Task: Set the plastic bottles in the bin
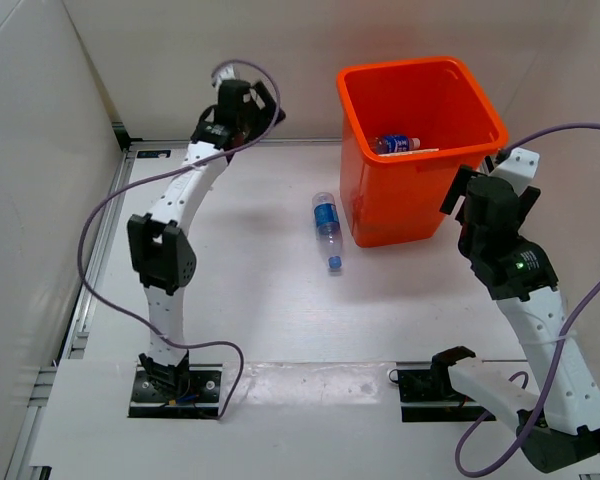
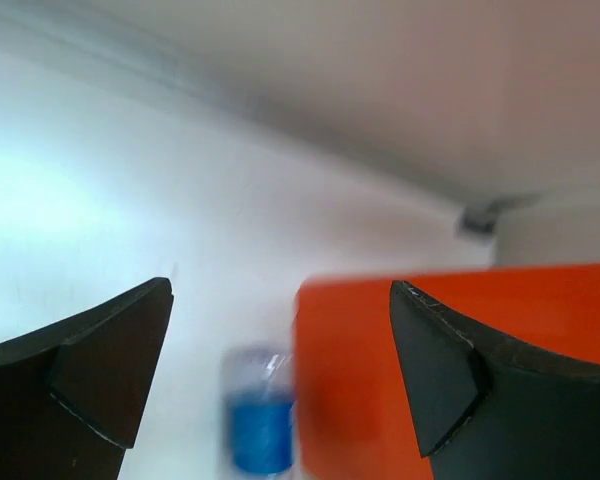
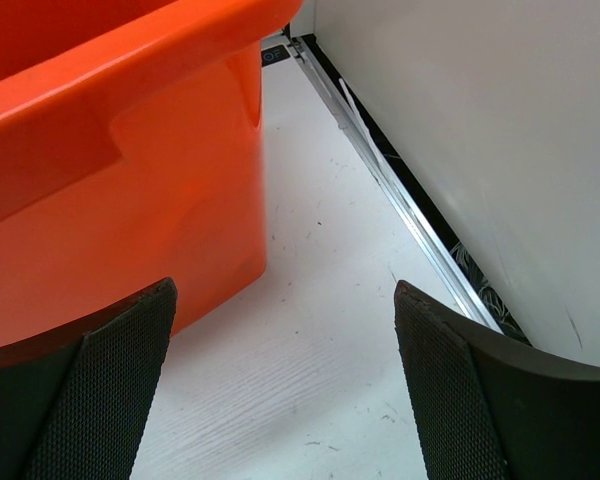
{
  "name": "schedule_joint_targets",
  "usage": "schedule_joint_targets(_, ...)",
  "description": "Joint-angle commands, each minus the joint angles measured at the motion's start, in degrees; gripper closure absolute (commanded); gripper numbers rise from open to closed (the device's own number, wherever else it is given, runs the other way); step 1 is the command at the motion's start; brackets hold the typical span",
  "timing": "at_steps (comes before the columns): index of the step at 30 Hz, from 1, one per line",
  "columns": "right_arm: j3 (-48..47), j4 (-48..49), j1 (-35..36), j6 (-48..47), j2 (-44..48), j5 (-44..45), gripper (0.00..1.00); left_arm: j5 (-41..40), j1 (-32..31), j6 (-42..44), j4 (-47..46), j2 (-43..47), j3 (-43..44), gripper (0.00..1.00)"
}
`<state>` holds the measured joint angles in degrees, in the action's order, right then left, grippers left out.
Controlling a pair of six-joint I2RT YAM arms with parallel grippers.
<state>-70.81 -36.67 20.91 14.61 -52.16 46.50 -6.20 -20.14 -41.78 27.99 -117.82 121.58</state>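
The orange bin (image 1: 395, 205) stands at the back right of the table. One plastic bottle (image 1: 395, 143) with a blue label lies inside it. Another bottle (image 1: 327, 230) lies on the table just left of the bin, cap toward the near edge. My left gripper (image 1: 252, 103) is raised at the back, left of the bin, open and holding nothing. Its blurred wrist view shows the blue-labelled bottle (image 2: 262, 420) beside the bin (image 2: 370, 380) between the open fingers of the gripper (image 2: 280, 330). My right gripper (image 1: 488, 190) is open and empty beside the bin's right wall (image 3: 120, 170), over bare table (image 3: 285, 330).
White walls close in the table at the back and on both sides. A metal rail (image 3: 400, 200) runs along the foot of the right wall, close to my right gripper. Purple cables loop off both arms.
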Motion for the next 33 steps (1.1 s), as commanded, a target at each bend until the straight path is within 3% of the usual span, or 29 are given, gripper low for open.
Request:
schedule_joint_targets(1, 0.7, 1.4, -0.3, 0.4, 1.2, 0.3, 0.10, 13.6, -1.7, -4.9, 11.5, -3.6, -3.2, 0.00)
schedule_joint_targets(7, 1.5, 1.6, -0.2, 0.5, 1.4, 0.1, 0.10, 22.1, -4.9, -6.0, 19.0, -12.7, 2.3, 0.00)
schedule_joint_targets(11, 2.0, 1.6, -0.2, 0.3, 1.7, -0.3, 0.10, 25.6, -5.8, -6.6, 15.2, -13.1, -0.9, 0.00)
schedule_joint_targets(22, 2.9, -0.2, -0.2, 0.7, 2.4, -0.5, 0.10, 32.7, -6.8, -6.6, 13.5, -19.9, 0.4, 0.00)
schedule_joint_targets(31, 3.6, -0.3, 0.3, 0.4, 2.9, -0.4, 0.10, 35.8, -7.3, -5.0, 16.6, -26.8, 7.4, 0.00)
schedule_joint_targets(33, 3.7, -0.3, 0.5, 0.4, 2.9, -0.4, 0.10, 36.6, -7.5, -4.9, 15.3, -27.2, 7.2, 0.06)
